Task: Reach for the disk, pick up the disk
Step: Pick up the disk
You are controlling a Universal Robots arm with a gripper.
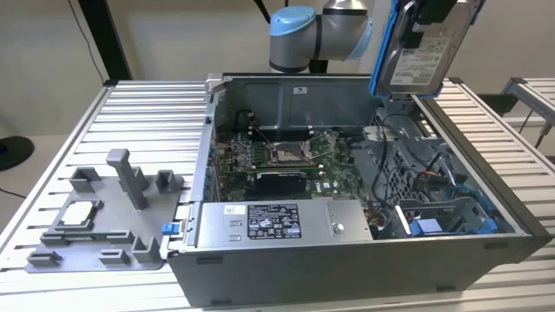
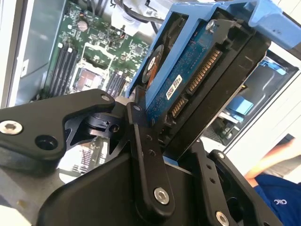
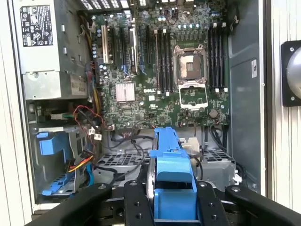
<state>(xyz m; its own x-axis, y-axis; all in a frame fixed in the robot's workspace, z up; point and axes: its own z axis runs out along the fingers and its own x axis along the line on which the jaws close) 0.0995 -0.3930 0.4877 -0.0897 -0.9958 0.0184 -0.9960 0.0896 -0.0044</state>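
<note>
We see a robot arm above an open computer case [image 1: 347, 260] on a slatted metal counter [image 1: 147, 110]. At the upper right of the exterior view, the disk [image 1: 422, 49] hangs in the air, clear of the case, its silver labelled face toward the camera and its blue bracket along the edge. Its long axis runs roughly up and down, tilted slightly.

The tool [image 2: 164, 141] is pinching the disk: in the second wrist view its black fingers [image 2: 146, 155] press against both flat sides of the drive, near the connector end, so the disk [image 2: 197, 70] extends straight out from the tool. In the first wrist view the blue bracket [image 3: 171, 181] sits between the fingers at the bottom centre, with the motherboard [image 3: 160, 70] far below it.

At the lower left of the exterior view, a grey fixture [image 1: 104, 221] lies on the counter, well apart from the disk.
</note>
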